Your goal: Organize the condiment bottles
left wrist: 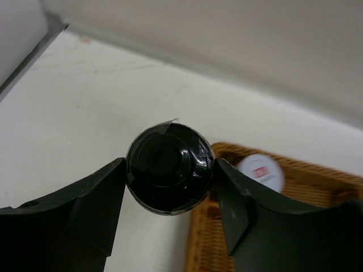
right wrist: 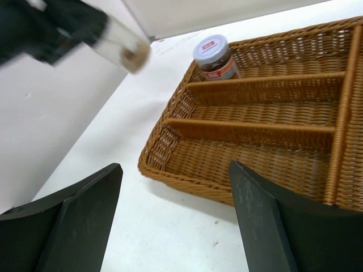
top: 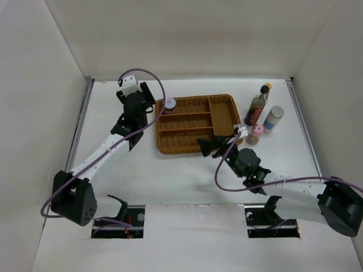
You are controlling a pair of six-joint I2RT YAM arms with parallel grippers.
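Presently: left gripper (left wrist: 170,170) clamped on black-capped bottle (left wrist: 169,190) beside wicker tray (top: 187,151) far-left corner, seemingly for loading; right gripper (right wrist: 176,195) spread, empty, at tray's near edge.

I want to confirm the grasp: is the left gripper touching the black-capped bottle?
Touching. In the left wrist view both fingers of the left gripper press the cap of the black-capped bottle from opposite sides, with no gap showing.

We are seeing even, bright overhead light on the table (top: 170,181); shadows are falling soft beside the wicker tray (right wrist: 181,177). In the left wrist view the black-capped bottle (left wrist: 169,168) is sitting in focus, glinting faintly (very close to lens). Right wrist view: upper-left corner is blurring.
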